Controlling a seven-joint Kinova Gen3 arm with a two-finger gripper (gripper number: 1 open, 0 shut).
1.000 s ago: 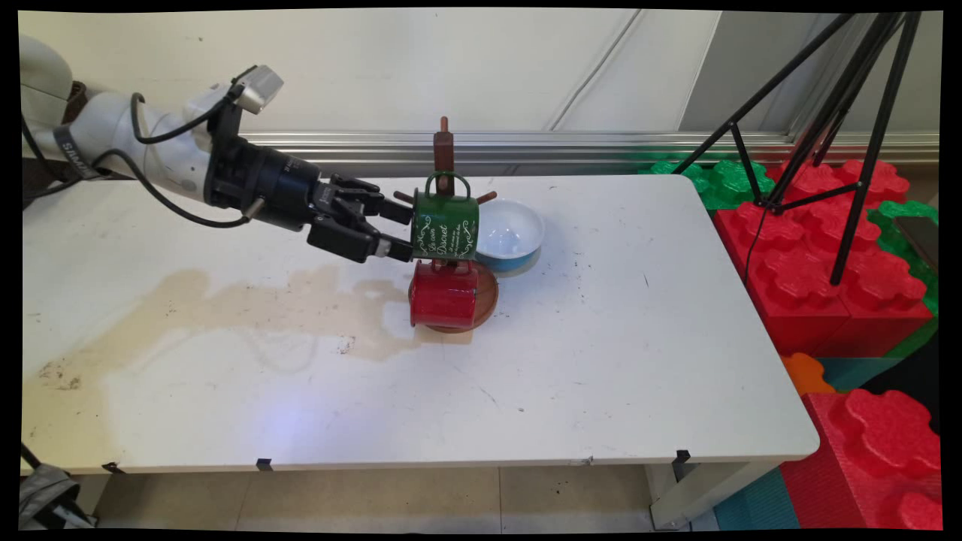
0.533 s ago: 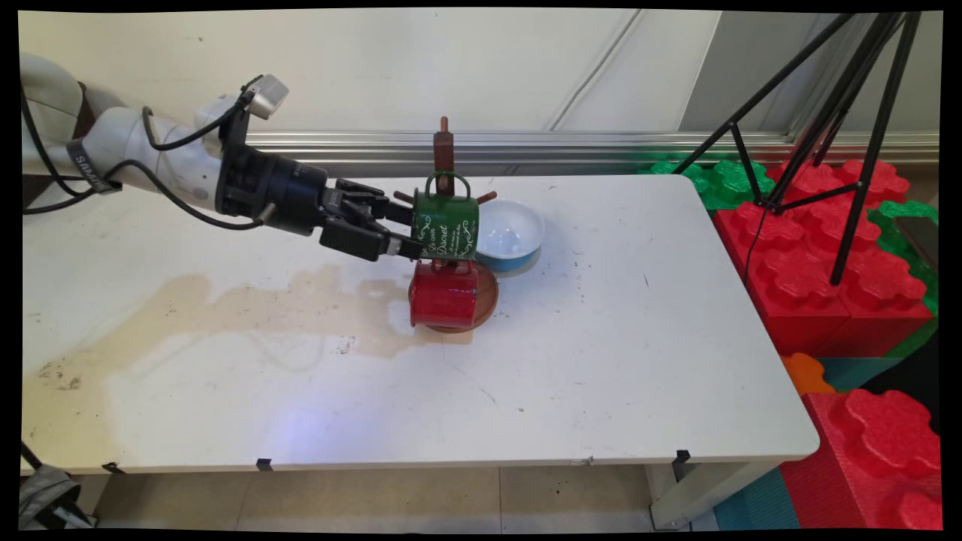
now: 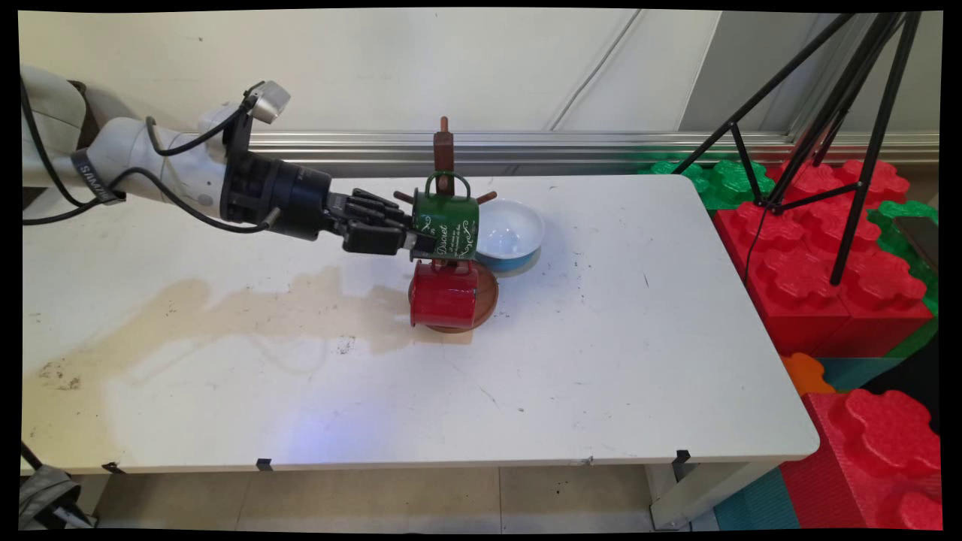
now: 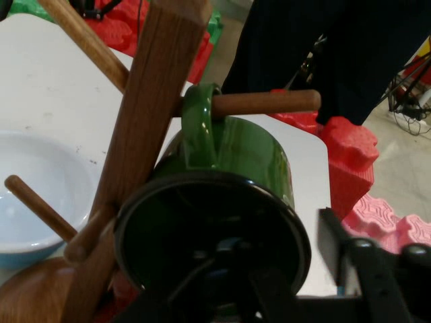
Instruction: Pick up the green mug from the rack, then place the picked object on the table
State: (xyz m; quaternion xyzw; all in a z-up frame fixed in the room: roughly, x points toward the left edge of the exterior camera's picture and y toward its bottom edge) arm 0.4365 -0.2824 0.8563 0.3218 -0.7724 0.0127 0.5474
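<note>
Table: white top, with my arm's broad tan shadow spread over its left half and scattered dark specks elsewhere.
Foam blocks: red and green, stacked off the table's right end, with a black tripod standing on them.
My arm: it comes in from the left, roughly level, cables looped round the wrist.
Mug tree: a brown wooden post on a round base, standing mid-table towards the far edge, pegs slanting outward.
Bowl: white inside, blue outside, upright just right of the tree and touching or nearly touching its base.
Red mug: low on the tree's near side, on its side over the base, mouth to the left.
Green mug: hung by its handle on a peg, directly above the red mug, white lettering facing the camera, mouth turned towards my hand.
My gripper: at the green mug's rim. One finger lies outside the wall on the right; the other seems to sit inside the dark mouth, though I see it poorly. I cannot tell whether the fingers have closed on the rim or merely straddle it.
</note>
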